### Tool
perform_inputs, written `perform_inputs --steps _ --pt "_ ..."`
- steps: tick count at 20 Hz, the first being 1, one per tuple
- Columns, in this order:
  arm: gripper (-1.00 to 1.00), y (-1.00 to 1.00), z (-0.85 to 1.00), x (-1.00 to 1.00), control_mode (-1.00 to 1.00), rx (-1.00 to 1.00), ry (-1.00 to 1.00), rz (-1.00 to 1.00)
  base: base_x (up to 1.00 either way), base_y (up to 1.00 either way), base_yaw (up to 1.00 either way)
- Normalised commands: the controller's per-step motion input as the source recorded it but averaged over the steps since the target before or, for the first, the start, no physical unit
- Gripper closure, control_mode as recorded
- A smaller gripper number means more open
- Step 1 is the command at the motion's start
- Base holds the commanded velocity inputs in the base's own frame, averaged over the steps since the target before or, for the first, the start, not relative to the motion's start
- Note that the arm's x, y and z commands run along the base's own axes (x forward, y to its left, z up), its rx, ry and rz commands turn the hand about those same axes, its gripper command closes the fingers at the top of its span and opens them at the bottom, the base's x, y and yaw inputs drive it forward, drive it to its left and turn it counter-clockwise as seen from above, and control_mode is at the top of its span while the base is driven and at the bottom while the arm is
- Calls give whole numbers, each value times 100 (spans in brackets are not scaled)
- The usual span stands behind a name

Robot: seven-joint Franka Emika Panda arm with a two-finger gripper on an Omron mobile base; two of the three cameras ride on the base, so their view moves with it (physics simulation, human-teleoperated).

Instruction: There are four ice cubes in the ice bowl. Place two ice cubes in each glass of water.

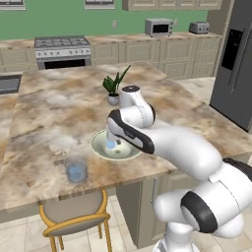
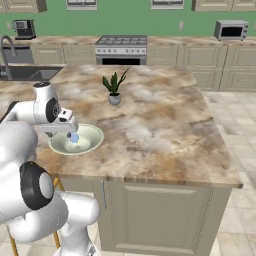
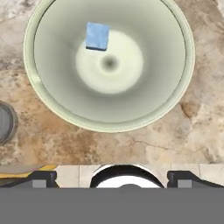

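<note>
The ice bowl (image 3: 109,128), wide and pale green, lies straight below my hand; it also shows near the island's front edge (image 1: 129,153) (image 2: 92,136). One light-blue ice cube (image 3: 96,36) rests on the bowl's inner slope, off its centre (image 1: 111,144) (image 2: 74,138). My gripper (image 3: 113,177) hovers above the bowl, open, with its fingertips (image 3: 43,177) wide apart and nothing between them. A glass of water (image 1: 76,170) stands left of the bowl by the counter's front edge; its rim shows at the hand view's left border (image 3: 4,122). Its contents look blue.
A small potted plant (image 1: 113,87) (image 2: 114,88) stands behind the bowl on the marble island (image 1: 59,113). A yellow-framed stool (image 1: 74,216) sits under the front edge. A sink (image 2: 25,72) lies at the far left, with a stove and cabinets behind.
</note>
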Motion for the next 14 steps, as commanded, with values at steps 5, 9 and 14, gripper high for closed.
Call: perform_inputs --steps 5,9,14 --pt "-100 6 -18 64 -100 3 -4 0 0 0 0" --pt "-100 4 -17 48 -100 6 0 0 0 0 0" --pt "-100 26 -18 20 -100 6 0 -3 0 0 0"
